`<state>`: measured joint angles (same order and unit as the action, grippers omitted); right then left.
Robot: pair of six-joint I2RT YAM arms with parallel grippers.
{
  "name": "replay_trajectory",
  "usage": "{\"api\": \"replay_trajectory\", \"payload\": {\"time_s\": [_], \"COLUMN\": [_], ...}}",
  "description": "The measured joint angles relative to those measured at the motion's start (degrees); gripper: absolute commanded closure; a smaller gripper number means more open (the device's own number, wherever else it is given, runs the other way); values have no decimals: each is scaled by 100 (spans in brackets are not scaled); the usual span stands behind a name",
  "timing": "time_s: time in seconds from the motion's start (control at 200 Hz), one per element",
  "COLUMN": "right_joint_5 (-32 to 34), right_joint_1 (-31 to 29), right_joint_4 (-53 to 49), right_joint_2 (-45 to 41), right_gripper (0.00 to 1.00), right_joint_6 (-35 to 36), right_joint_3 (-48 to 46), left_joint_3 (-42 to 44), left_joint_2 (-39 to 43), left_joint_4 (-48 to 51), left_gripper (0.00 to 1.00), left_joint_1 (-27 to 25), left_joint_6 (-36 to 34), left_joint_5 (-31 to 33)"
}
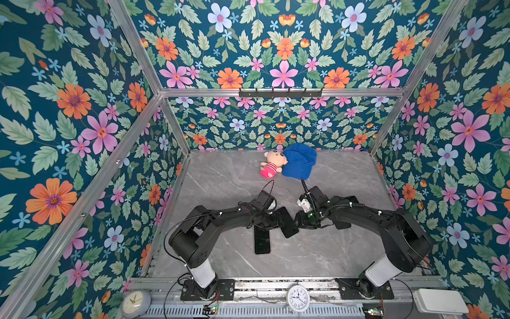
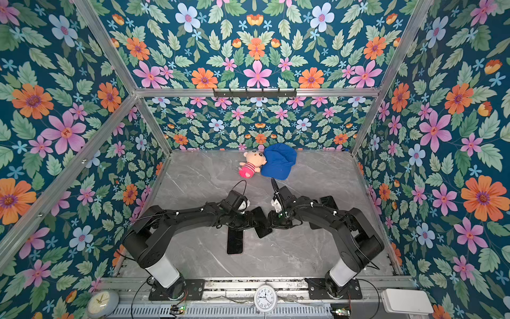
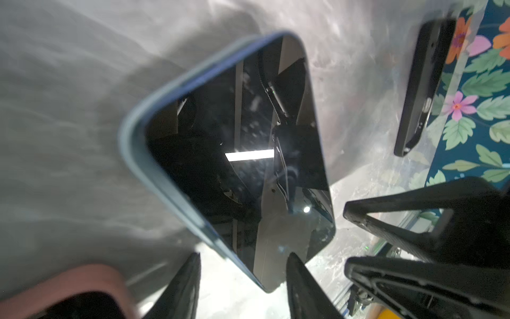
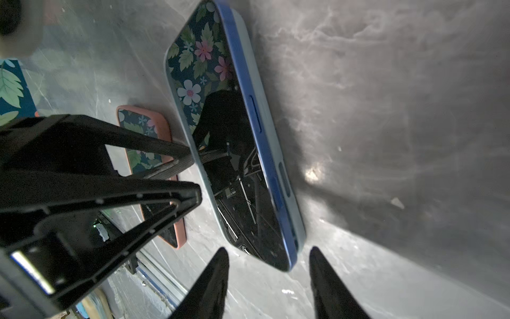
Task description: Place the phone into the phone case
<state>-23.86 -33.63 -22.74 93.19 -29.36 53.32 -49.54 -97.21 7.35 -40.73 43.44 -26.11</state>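
A blue phone (image 4: 229, 138) lies screen up, at an angle, in a pale blue phone case (image 4: 271, 129) at the middle of the table (image 1: 220, 179). Its blue button side stands above the case rim. In both top views the phone (image 1: 287, 223) (image 2: 262, 221) sits between the two arms' ends. My left gripper (image 3: 244, 258) is open, with one corner of the phone (image 3: 234, 152) between its fingers; the case (image 3: 132, 154) rims that phone. My right gripper (image 4: 269, 248) is open at the same end of the phone, touching nothing.
A second phone with a pink rim (image 1: 262, 241) (image 4: 143, 124) lies just beside it, nearer the front edge. A black case (image 3: 422, 82) (image 2: 328, 201) rests under the right arm. A plush doll (image 1: 271, 164) and a blue cap (image 1: 299, 161) lie at the back.
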Motion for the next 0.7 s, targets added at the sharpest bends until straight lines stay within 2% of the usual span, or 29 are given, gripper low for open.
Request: {"api": "replay_trajectory", "payload": {"time_s": [0.335,0.605,0.7], "right_joint_5": [160,153,155], "right_joint_1": [22,125,129], "right_joint_4": [66,44,42], "right_joint_2": [850,1224,1268], "right_gripper": [68,69,73], "right_joint_6": [149,275,291], "right_joint_3": [957,1384,1436], "left_joint_3": [-271,-516,-557], "left_joint_2": [-293,-560,-599], "left_joint_4": [-179,-260,-258], "left_gripper": [47,48,49], "left_joint_1": [409,507,527], "left_joint_6": [-44,-149,-164], "left_joint_5": [-15,-214,-256]}}
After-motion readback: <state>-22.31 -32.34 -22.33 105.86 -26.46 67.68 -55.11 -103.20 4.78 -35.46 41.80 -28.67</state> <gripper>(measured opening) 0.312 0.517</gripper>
